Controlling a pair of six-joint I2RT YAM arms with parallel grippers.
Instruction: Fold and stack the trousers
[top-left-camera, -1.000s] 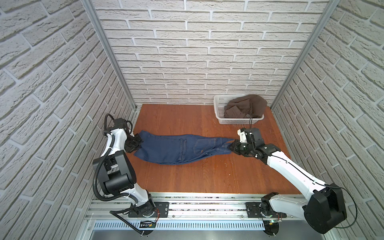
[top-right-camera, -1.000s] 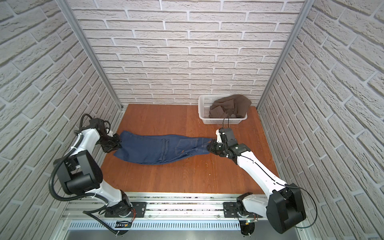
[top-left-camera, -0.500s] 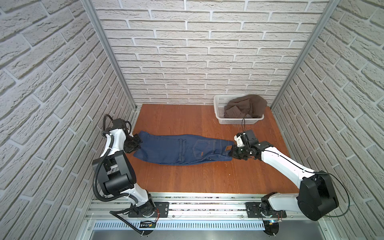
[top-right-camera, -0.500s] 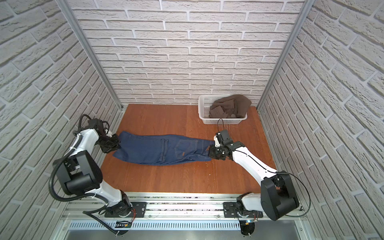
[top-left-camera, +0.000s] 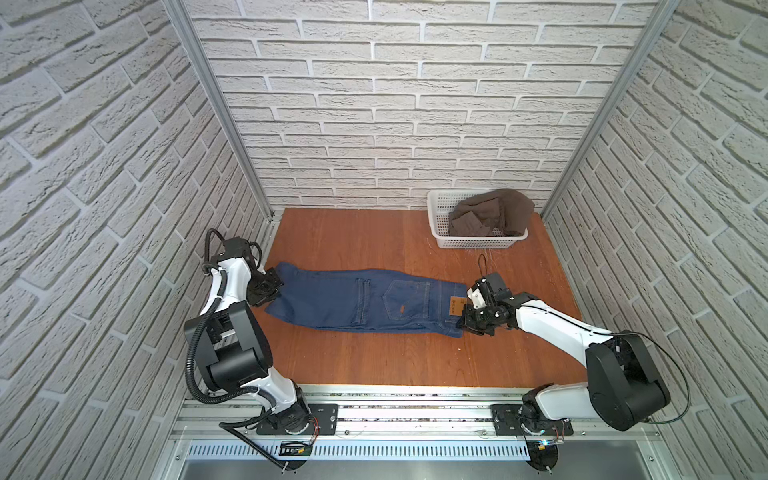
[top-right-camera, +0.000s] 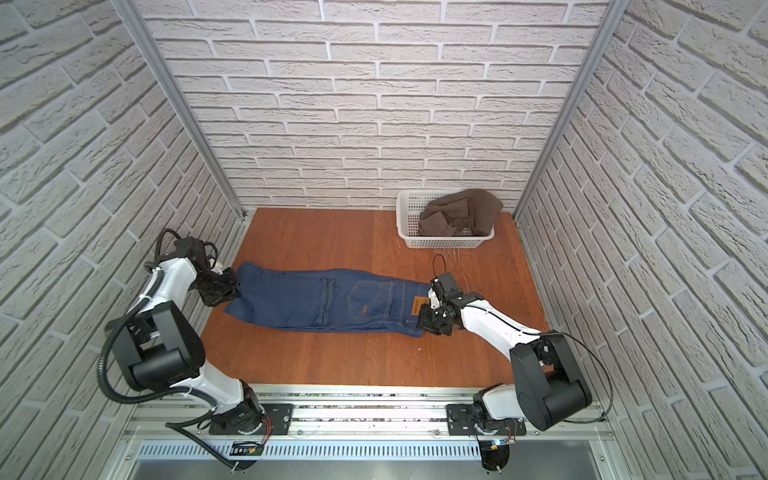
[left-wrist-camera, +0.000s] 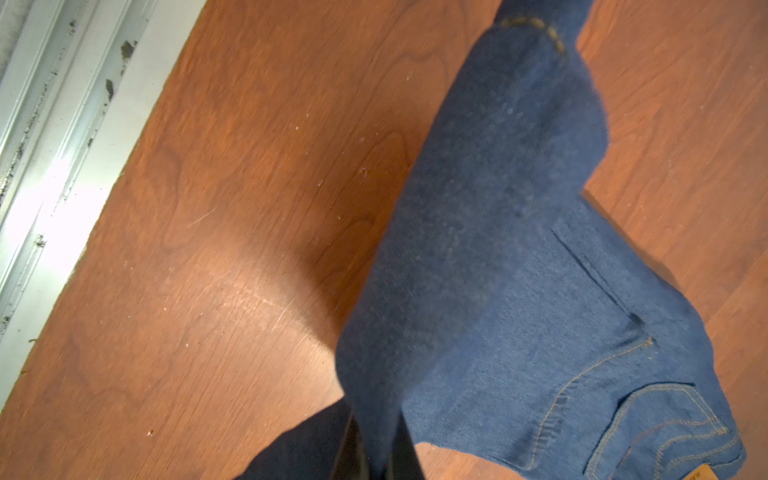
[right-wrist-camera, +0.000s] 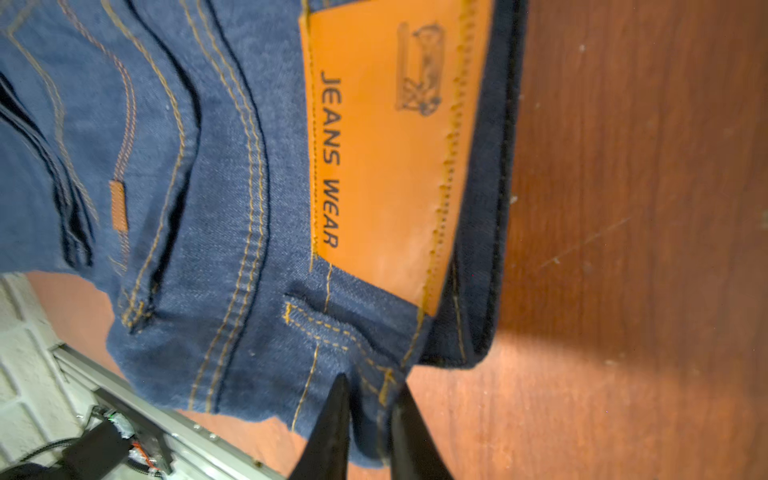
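Jeans (top-left-camera: 365, 303) lie flat across the table (top-left-camera: 374, 365), running 9 o'clock to 3 o'clock. They appear doubled leg on leg, back pocket (top-left-camera: 405, 301) up. Hems are at 9, the waistband at 3.

Left gripper (top-left-camera: 272, 291) is at the 9 o'clock end. In the wrist view its black fingers (left-wrist-camera: 353, 444) are closed together on the hem, with denim pinched between them. The cloth near the grip looks slightly raised off the wood.

Right gripper (top-left-camera: 462, 322) is at the waistband corner, toward 4 o'clock. Its fingers (right-wrist-camera: 336, 415) are clamped on the band by a belt loop, just beside the tan patch (right-wrist-camera: 390, 158).

Basket (top-left-camera: 440, 232) with brown cloth (top-left-camera: 490, 212) sits at 1 o'clock, well apart from the jeans.

Handling, by judgement:
- **Weight and feel:** the denim is heavy for cloth, soft but with some body. It is neither fragile nor slick, and it likely drags on the wood rather than slides.
- **Stiffest parts:** the waistband, the stitched seams and the hems. These thick layers give the jaws a firm bite.
- **Where to hold:** both present holds look sound.
- **Risk:** the pinch must take both layers, or the under leg will peel away on the lift. A single-corner hold lets the far corner, toward 2 o'clock, sag.
- **Lifting:** lift low and keep the length taut between the arms, so the fold lands square.
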